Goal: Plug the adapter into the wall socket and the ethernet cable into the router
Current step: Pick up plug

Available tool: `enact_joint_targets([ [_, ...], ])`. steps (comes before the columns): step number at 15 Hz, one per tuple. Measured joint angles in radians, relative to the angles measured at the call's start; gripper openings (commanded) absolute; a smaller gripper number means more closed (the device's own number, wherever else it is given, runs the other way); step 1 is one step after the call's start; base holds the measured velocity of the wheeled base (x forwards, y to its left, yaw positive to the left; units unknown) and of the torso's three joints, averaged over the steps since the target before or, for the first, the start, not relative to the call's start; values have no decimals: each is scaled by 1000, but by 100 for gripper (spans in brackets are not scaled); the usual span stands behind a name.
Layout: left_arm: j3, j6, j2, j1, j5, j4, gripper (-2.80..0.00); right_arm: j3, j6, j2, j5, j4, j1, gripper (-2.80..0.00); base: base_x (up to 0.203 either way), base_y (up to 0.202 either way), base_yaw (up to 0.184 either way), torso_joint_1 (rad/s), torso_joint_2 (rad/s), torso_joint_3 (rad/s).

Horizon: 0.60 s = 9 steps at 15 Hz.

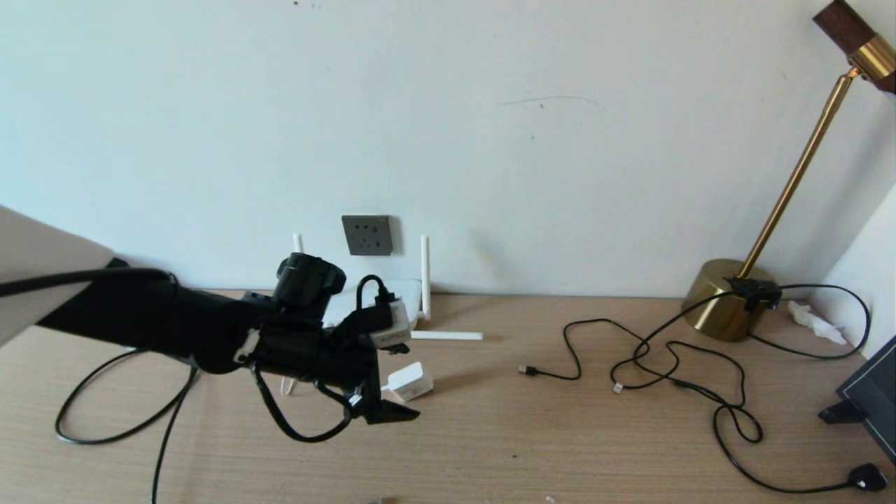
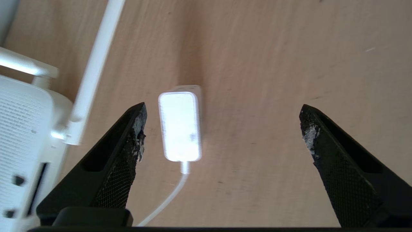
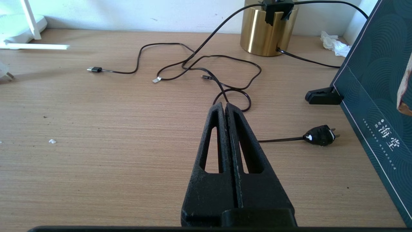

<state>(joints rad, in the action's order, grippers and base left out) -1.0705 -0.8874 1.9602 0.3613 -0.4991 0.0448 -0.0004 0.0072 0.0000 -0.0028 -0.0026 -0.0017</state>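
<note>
While the left gripper [image 2: 222, 129] hovers over the adapter [image 2: 180, 127], fingers spread wide, it's off-centre: adapter hugs the router-side finger, long axis running along both fingers.

Only readable text: white Chinese characters 海堂 printed vertically on the dark teal patterned flat box [image 3: 373, 96] standing at the table's right edge, with a small round mark above them. Tiny lines of print beside the characters, too small to read. No other labels or numbers legible.
</note>
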Motion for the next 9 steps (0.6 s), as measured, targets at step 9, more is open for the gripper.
enact_joint_targets([
  [9, -131, -124, 64, 17, 79, -108, 0, 0, 0, 0, 0, 0, 0, -280, 0, 0, 0, 0, 0, 0],
])
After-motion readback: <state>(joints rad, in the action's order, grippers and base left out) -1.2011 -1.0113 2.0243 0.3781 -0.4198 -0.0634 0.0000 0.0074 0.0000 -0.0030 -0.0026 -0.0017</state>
